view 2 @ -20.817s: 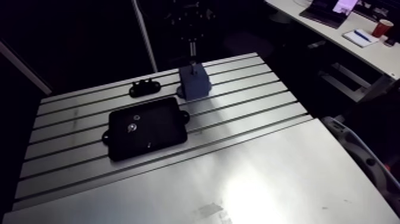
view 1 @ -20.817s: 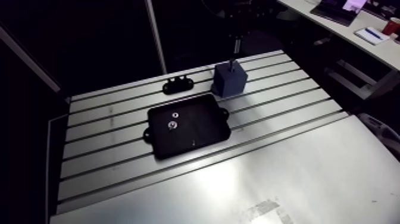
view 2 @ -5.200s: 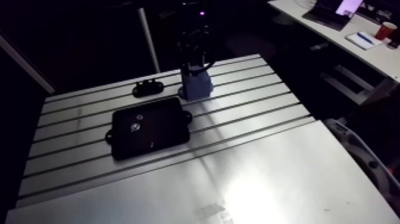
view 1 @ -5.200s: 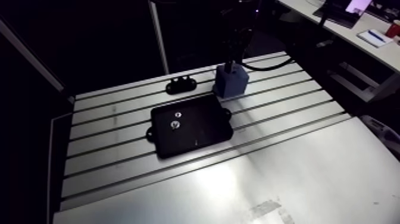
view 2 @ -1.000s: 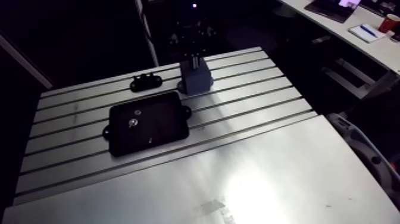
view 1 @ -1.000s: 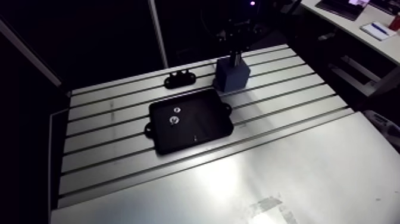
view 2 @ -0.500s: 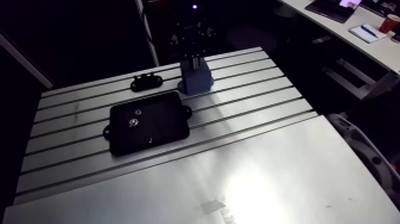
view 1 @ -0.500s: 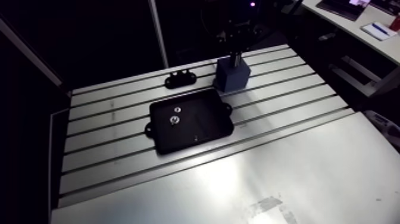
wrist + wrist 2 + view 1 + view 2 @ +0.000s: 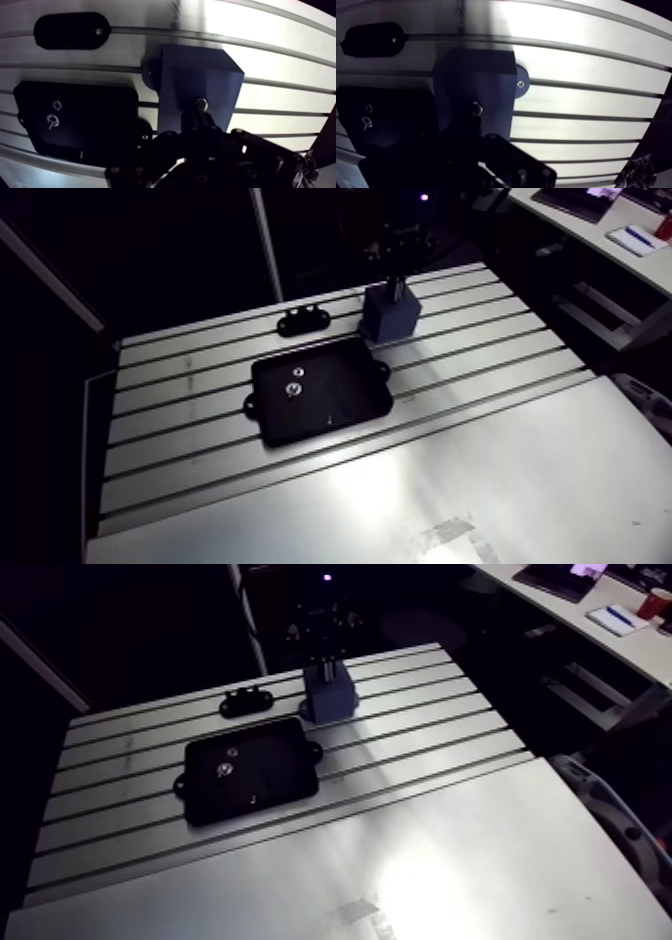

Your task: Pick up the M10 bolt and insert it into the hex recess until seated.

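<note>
A blue block (image 9: 200, 82) stands on the slotted table (image 9: 480, 338), just behind the black tray (image 9: 318, 393). My gripper (image 9: 198, 120) hangs straight above the block and is shut on the shank of the M10 bolt (image 9: 200, 104). The bolt's hex head points down at the block's top face. In the arm view the bolt (image 9: 396, 285) shows as a short light stem between the gripper and the block (image 9: 390, 310). The recess is hidden under the bolt head, and I cannot tell whether the head sits inside it.
The black tray (image 9: 75, 115) beside the block holds a small nut (image 9: 56, 104) and a small screw (image 9: 50, 120). A small black bracket (image 9: 302, 318) lies on the table behind the tray. A flat metal plate (image 9: 450, 488) covers the table's near side.
The gripper stays above the blue block with the bolt in it. The gripper has come down closer to the block since the earliest frames.
</note>
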{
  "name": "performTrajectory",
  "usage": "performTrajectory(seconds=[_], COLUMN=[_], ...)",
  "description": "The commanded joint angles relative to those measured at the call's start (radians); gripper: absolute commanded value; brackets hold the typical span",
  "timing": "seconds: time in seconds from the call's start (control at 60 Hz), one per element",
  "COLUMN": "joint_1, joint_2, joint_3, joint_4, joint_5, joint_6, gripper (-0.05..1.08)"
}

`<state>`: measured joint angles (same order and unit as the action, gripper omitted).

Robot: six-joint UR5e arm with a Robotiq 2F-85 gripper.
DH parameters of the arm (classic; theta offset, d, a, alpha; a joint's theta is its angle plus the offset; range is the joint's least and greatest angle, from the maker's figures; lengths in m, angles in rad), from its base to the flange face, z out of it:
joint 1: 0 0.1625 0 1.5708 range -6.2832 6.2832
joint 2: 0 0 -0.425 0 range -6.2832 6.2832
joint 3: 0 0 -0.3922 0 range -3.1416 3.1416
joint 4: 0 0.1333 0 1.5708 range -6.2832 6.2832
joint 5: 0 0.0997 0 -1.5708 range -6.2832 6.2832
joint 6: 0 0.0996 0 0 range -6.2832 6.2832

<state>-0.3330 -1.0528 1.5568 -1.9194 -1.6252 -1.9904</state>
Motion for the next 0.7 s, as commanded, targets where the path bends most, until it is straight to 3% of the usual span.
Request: performTrajectory(seconds=[0.017, 0.5, 0.7], joint_1=[0.000, -0.002, 0.000], joint_2=[0.000, -0.003, -0.011], joint_3=[-0.002, -0.010, -0.013], joint_4=[0.000, 0.000, 0.001], joint_5=[0.000, 0.000, -0.012], joint_6=[-0.002, -0.007, -0.008], gripper=[1.08, 1.08, 1.08])
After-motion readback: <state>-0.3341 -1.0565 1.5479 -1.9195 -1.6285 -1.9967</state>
